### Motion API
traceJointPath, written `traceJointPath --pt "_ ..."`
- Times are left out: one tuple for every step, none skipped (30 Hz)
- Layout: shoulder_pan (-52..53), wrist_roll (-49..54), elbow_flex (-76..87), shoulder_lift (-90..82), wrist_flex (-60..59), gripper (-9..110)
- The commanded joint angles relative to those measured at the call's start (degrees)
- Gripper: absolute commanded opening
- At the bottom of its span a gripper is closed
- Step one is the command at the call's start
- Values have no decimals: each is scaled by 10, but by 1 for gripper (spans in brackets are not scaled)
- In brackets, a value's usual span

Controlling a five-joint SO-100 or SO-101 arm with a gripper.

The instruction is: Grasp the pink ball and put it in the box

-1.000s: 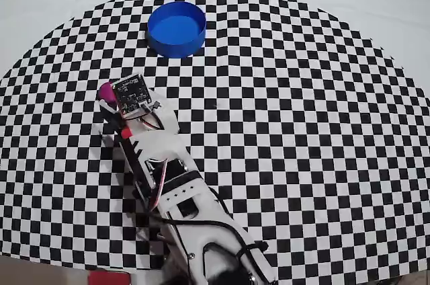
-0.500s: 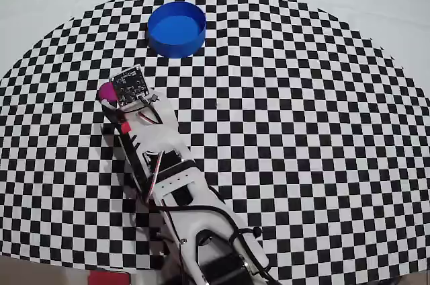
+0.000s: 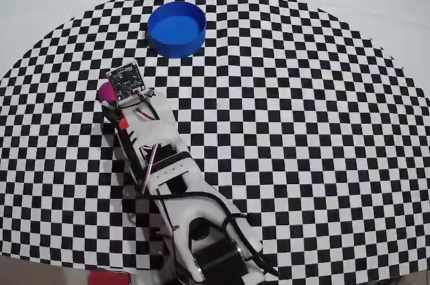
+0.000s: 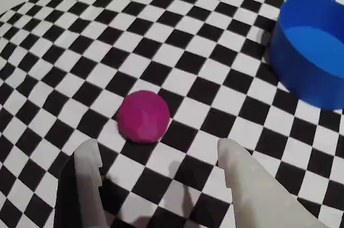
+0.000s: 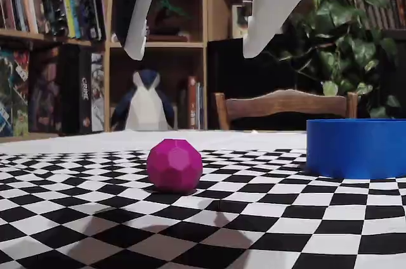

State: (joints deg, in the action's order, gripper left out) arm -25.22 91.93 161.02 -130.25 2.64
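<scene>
The pink ball rests on the checkered mat, faceted and matte. In the overhead view it peeks out at the left of the wrist camera board. My gripper is open, its two white fingers wide apart above the mat, with the ball just ahead of the tips and nearer the left finger. In the fixed view the gripper hangs well above the ball, with nothing between the fingers. The box, a round blue tub, stands further on; it is at the right in the wrist view and the fixed view.
The black-and-white checkered mat covers the table in a half disc. My white arm stretches from the bottom edge up toward the ball in the overhead view. Bookshelves, a chair and a plant stand behind the table in the fixed view.
The gripper head has moved up the overhead view and slightly left, toward the box side. The ball and the box have stayed in place.
</scene>
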Motion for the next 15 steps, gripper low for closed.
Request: traceJointPath --pt "-7 -3 -31 4 9 25" --pt "-8 -3 -32 7 9 25" --pt "-9 -3 -33 11 9 25" --pt "-9 -3 -33 12 9 25" --pt "-10 -3 -34 13 9 25" --pt "-11 -3 -34 14 9 25" --pt "-11 -3 -35 15 9 25" --pt "-12 -3 -36 15 9 25" --pt "-12 -3 -37 16 9 25" --pt "-13 -3 -38 17 9 25" --pt "-14 -3 -40 18 9 25" --pt "-15 -3 -42 20 9 25" --pt "-15 -3 -45 22 9 25" --pt "-15 -3 -47 25 9 25" --pt "-15 -3 -50 26 9 25"
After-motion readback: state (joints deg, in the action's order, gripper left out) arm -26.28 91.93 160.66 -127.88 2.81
